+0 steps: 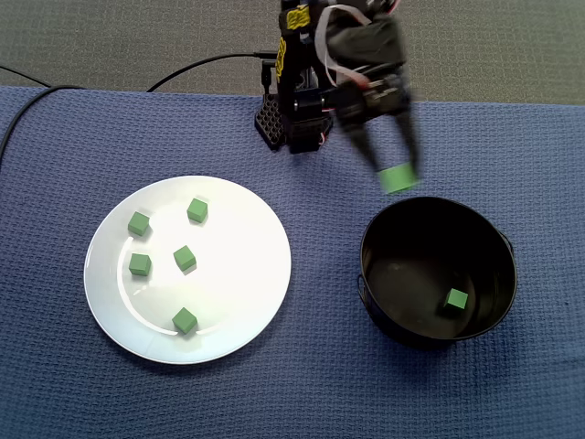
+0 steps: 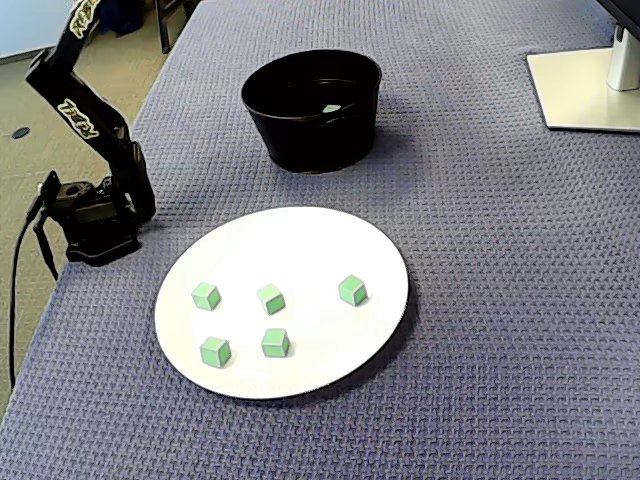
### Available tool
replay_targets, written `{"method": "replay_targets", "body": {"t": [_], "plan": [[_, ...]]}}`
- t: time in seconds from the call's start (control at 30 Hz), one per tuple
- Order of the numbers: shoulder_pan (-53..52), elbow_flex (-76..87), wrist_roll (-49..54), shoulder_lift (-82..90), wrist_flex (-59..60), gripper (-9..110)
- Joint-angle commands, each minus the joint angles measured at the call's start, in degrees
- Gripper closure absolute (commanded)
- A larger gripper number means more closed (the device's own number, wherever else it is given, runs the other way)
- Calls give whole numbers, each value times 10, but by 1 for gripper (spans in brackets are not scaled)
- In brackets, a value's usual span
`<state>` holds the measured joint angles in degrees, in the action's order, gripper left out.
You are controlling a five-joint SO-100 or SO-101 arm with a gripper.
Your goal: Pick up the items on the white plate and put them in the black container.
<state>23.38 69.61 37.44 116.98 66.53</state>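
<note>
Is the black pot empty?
Not empty. One small green cube lies on the bottom of the round black container, seen in both fixed views.

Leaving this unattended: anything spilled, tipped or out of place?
Nothing stands out. Five green cubes sit on the white plate, one lies inside the upright black container, and the gripper holds another green cube near its rim.

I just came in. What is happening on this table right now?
The arm holds a green cube in its jaws, at the far rim of the black container as a fixed view shows it. A second cube already lies inside the container. Five more cubes sit on the white plate, none of them touching another. So the job is partly done.
</note>
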Motion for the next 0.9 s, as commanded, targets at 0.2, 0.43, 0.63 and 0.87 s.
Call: {"method": "replay_targets", "body": {"t": [0.2,0.43,0.63,0.87], "plan": [[104,423,-35,47,-225,102],[102,569,-20,-24,-398,102],[99,619,-15,-29,-454,102],[91,605,-25,7,-416,60]]}}
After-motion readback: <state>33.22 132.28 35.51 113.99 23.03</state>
